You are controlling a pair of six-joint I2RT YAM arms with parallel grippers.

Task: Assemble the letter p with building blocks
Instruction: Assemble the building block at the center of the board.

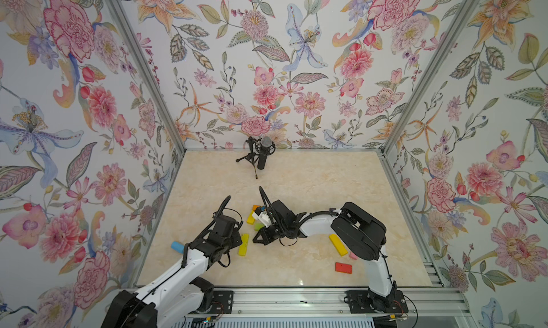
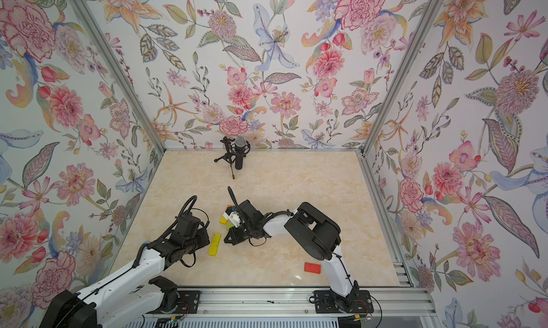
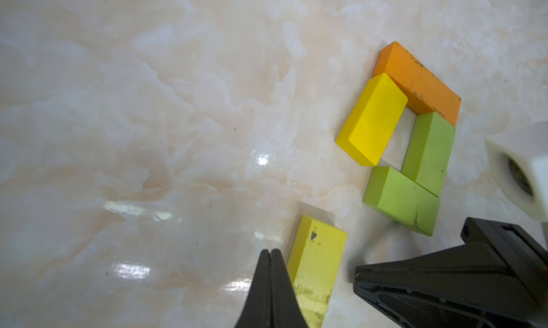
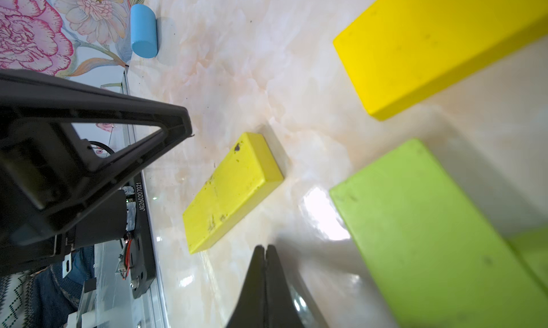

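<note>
Your left gripper [image 3: 269, 252] has its fingers pressed together on nothing, the tips just beside one end of a long yellow bar [image 3: 314, 267]. Your right gripper [image 4: 264, 248] is likewise closed and empty, near the same bar.

Four building blocks form a ring around a small square gap: an orange block [image 3: 418, 83], a short yellow block [image 3: 373, 119] and two lime green blocks [image 3: 430, 151], set edge to edge. They sit mid-table, partly hidden under the right wrist in both top views.

A second yellow bar [image 1: 338, 245], a red block [image 1: 343, 267] and a pink block [image 1: 353, 255] lie apart on the right side of the table. A blue cylinder [image 1: 177, 247] lies by the left wall.

The tabletop [image 1: 296, 187] is glossy, with a cream marble pattern; the walls [image 1: 267, 59] carry a floral print. The blocks are matte and flat-faced, and the long bar is scuffed and chipped.
</note>
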